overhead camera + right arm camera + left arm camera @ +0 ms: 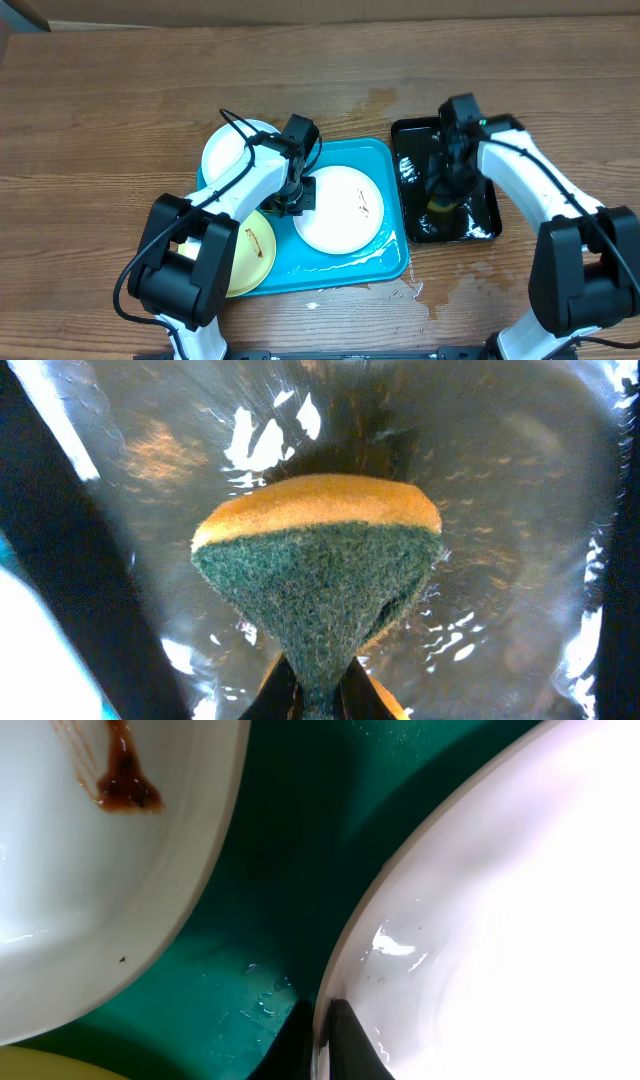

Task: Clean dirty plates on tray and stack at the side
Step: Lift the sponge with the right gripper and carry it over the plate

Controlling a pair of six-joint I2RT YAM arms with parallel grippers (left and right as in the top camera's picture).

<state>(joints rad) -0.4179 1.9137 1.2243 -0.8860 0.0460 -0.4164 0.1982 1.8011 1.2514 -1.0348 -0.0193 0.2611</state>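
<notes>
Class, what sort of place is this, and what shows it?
Likely a robotics lab bench for dishwashing trials: a white robot arm, smeared round white plate on a turquoise plastic tray, green-and-yellow sponge.

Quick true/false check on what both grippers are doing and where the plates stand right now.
1. The right gripper holds a sponge over the black tray. True.
2. The left gripper is open and clear of the dishes. False: it is shut on the rim of a white plate.
3. The yellow-green plate carries a brown smear. True.
4. Every plate is already stacked at the side. False: none is stacked; they lie singly on the turquoise tray.
</notes>
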